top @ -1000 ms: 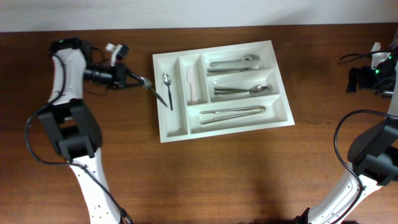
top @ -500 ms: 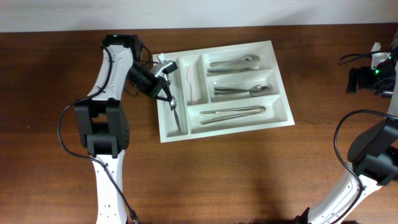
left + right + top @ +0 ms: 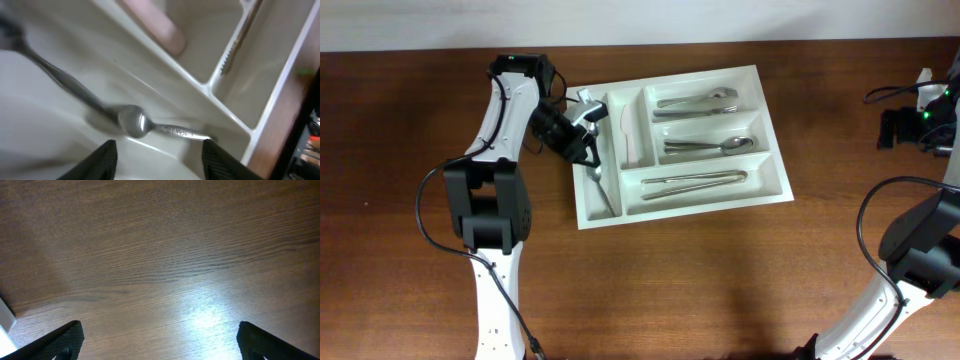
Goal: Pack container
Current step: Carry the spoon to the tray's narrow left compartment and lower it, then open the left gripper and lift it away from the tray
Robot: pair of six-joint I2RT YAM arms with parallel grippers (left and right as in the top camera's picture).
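Five compartments make up the white cutlery tray, which sits around the middle of the wooden table, a bit toward the far side and slightly skewed. The left gripper hangs over the tray's left end, above the leftmost narrow slot. In the left wrist view its fingers are spread apart with nothing pinched between them, so it's let go. A small spoon lies loose on the floor of that same slot, just past the fingertips, and it looks kinda blurry up close. The next narrow slot over holds a knife with a pale pinkish handle. All three long slots have silver utensils lying lengthwise; the middle one looks like spoons, but I honestly can't tell what the others are. The right gripper is way off at the far right side of the table, well apart from the tray. Its wrist view shows wood grain and a bit of the white tray at the left edge, with the fingers wide apart and holding nothing.
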